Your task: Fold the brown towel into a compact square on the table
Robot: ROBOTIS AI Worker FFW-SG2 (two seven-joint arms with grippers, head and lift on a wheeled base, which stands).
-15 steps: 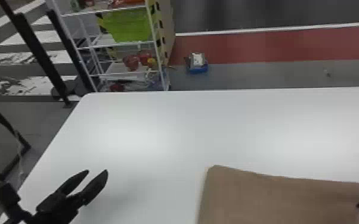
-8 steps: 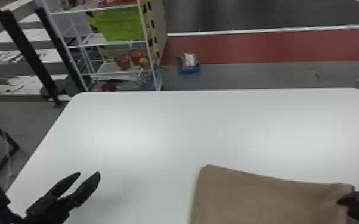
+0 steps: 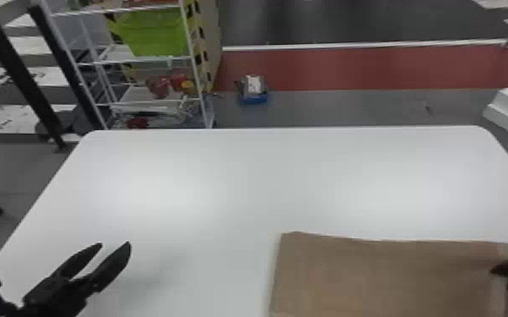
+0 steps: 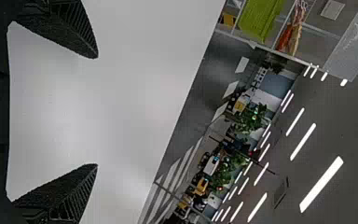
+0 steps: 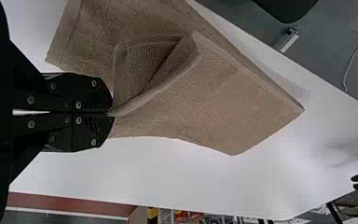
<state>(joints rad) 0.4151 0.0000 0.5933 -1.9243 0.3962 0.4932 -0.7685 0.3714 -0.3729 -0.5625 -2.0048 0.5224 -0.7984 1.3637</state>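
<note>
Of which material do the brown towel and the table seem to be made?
The brown towel looks like matt terry cloth, probably cotton, by its pebbly texture. The table seems smooth, satin-finished laminate or plastic; lights reflect there as soft patches.

Towel (image 3: 384,274) on table (image 3: 244,189), mostly left of right gripper (image 3: 494,271), well right of left gripper (image 3: 114,244). Shelf (image 3: 137,96) ahead, beyond table.

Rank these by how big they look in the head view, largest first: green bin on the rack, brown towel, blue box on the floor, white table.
1. White table
2. Brown towel
3. Green bin
4. Blue box
</note>
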